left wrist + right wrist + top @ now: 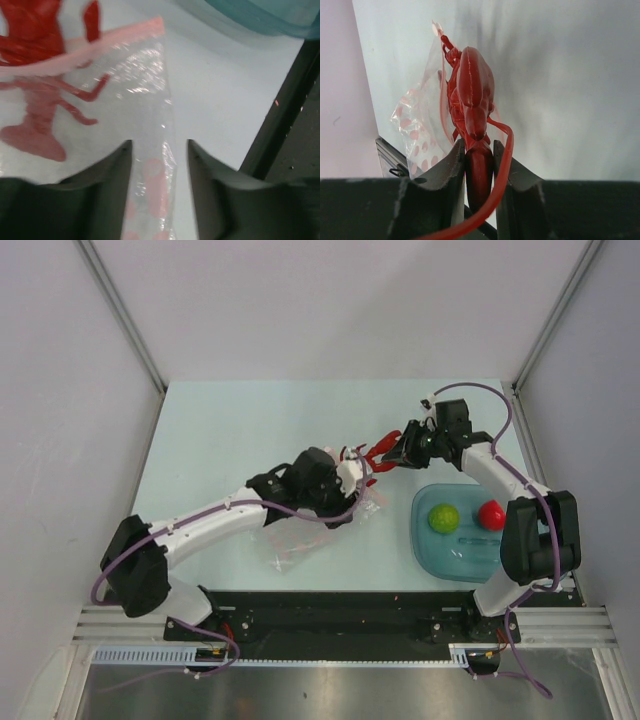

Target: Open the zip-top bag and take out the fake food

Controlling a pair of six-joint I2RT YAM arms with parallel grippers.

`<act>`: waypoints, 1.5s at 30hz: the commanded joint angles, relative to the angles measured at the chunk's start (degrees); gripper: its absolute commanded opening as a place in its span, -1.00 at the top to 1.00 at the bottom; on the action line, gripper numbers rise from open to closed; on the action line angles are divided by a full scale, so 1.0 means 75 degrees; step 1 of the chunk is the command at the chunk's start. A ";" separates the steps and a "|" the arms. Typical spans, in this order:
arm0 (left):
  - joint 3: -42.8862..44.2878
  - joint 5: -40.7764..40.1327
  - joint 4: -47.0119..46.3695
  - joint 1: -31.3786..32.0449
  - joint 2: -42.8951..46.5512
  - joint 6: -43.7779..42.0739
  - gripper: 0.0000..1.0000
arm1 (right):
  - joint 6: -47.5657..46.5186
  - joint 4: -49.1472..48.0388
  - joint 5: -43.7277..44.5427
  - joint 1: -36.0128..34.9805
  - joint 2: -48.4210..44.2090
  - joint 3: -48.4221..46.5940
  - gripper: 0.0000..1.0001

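The clear zip-top bag (290,545) lies crumpled on the table under my left arm. In the left wrist view the bag (135,90) shows its pinkish zip strip (100,45), and the red lobster (35,115) shows through the plastic. My left gripper (160,145) is open, with nothing between the jaws. My right gripper (479,145) is shut on the lobster (472,90) by its front end, held above the table with the bag (417,125) hanging round its far end. In the top view the lobster (378,455) is between both grippers.
A translucent teal tray (440,560) sits at the right front, holding a lime-green ball (443,517) and a small red fruit (490,514). Its edge (260,15) shows in the left wrist view. White walls enclose the table.
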State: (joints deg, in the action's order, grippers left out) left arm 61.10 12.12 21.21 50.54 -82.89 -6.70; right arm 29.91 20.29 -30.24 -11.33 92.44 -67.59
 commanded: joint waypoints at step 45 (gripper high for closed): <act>0.4614 -0.0983 0.2539 -0.1079 -0.4298 0.4550 0.00 | -0.0121 0.0013 -0.0210 -0.0024 -0.0736 0.0282 1.00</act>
State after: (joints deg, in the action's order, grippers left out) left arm 95.24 3.29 42.68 42.24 -114.10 27.53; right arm 28.64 22.81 -30.37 -11.11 89.54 -64.58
